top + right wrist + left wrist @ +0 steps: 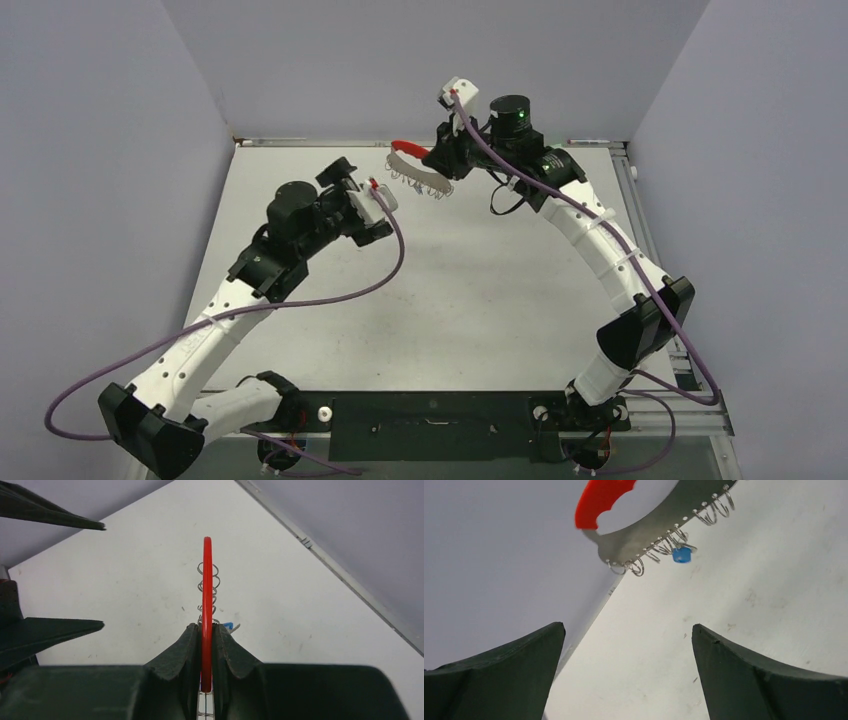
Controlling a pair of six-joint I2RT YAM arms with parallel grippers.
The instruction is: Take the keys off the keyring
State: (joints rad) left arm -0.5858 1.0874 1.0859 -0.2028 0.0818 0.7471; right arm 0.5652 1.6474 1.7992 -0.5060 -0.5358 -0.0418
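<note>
The keyring (405,148), a red arc with silver wire loops (420,182) along its lower edge, is held above the back of the table. My right gripper (440,152) is shut on its right end. In the right wrist view the red band (207,580) stands edge-on between the closed jaws of that gripper (206,626). A blue-headed key (228,626) peeks out just right of them. My left gripper (360,185) is open and empty, left of and below the keyring. In the left wrist view the keyring (596,502) and the blue key (681,555) hang well beyond its fingertips (627,626). Other keys are not distinguishable.
The white table (450,300) is enclosed by grey walls on the left, back and right. A metal rail (600,143) runs along the back edge. The left gripper's fingers (60,627) show at the left of the right wrist view. A purple cable (330,295) loops off the left arm.
</note>
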